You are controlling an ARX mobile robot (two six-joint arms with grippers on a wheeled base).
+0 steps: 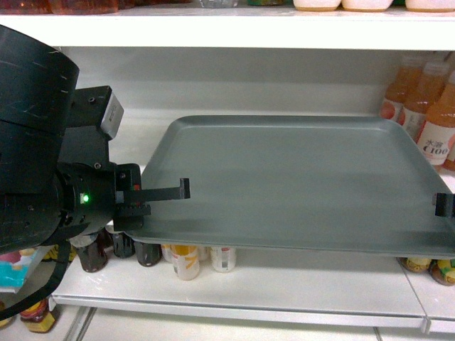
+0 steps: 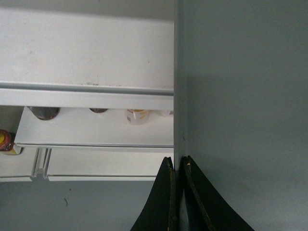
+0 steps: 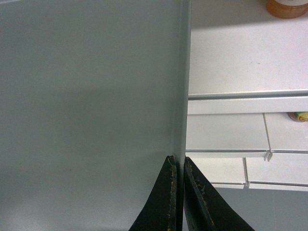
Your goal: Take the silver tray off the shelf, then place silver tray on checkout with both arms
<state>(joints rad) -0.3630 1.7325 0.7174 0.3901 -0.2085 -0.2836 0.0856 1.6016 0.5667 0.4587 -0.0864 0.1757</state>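
The silver tray [image 1: 298, 177] is flat, grey-green and held about level in front of the white shelf [image 1: 138, 135]. Its front edge juts out past the lower board. My left gripper [image 1: 183, 192] is shut on the tray's left rim, one finger outside and one inside. In the left wrist view the left gripper [image 2: 178, 161] pinches the thin rim of the tray [image 2: 245, 96]. My right gripper [image 1: 443, 206] is shut on the right rim. The right wrist view shows the right gripper [image 3: 178, 161] clamping the tray [image 3: 86, 96] at its edge. The checkout is out of view.
Orange juice bottles [image 1: 426, 106] stand on the shelf just past the tray's far right corner. Small bottles [image 1: 186, 260] and dark bottles [image 1: 92, 256] sit on the lower board [image 1: 284, 288] under the tray. An upper shelf board [image 1: 227, 32] runs overhead. Jars [image 1: 35, 316] sit low left.
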